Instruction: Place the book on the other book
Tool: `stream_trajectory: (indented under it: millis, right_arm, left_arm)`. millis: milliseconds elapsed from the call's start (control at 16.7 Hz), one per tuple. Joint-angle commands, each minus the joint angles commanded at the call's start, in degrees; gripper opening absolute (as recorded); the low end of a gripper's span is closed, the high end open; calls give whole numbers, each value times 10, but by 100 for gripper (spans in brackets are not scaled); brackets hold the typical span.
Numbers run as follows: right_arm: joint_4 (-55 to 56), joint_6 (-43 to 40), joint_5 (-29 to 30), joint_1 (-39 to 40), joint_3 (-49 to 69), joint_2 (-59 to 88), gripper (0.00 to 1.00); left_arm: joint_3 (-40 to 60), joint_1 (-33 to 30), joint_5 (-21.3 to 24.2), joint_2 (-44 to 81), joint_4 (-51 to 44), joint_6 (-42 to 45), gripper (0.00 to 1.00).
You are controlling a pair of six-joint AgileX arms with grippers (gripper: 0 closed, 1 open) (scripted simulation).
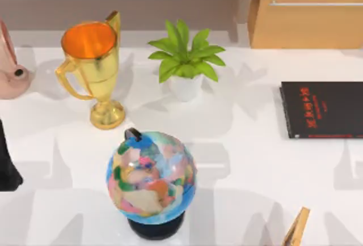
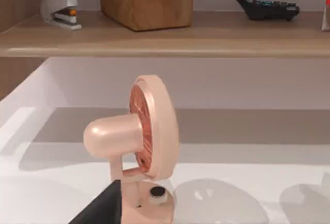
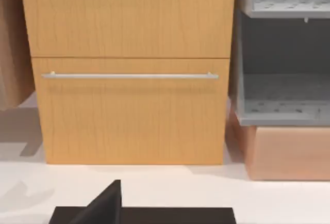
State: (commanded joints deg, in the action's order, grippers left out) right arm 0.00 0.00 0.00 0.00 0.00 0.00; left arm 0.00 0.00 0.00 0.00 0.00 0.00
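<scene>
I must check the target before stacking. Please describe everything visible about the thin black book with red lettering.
The black book lies flat, cover up, on the white table at the top view's right side, in front of a wooden drawer cabinet. It is thin, dark and matte-looking, closed, with red lettering on the cover and a thin red line along its near edge. Nothing lies on it or touches it. The right wrist view shows its edge.

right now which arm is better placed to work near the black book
Right, as a judgement. The black book lies flat on the table's right side, and the right wrist view has its far edge at the bottom, before the wooden drawer cabinet. The left wrist view faces the pink fan at the far left.
</scene>
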Motion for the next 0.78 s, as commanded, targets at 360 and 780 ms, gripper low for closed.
stream_trajectory:
  millis: [360,780]
  right_arm:
    - [24,-1,-18,-20,58,60,100]
    - [127,-3,-98,-105,313,394,100]
  left_arm:
    - [0,0,0,0,0,0,100]
    - [0,0,0,0,0,0,100]
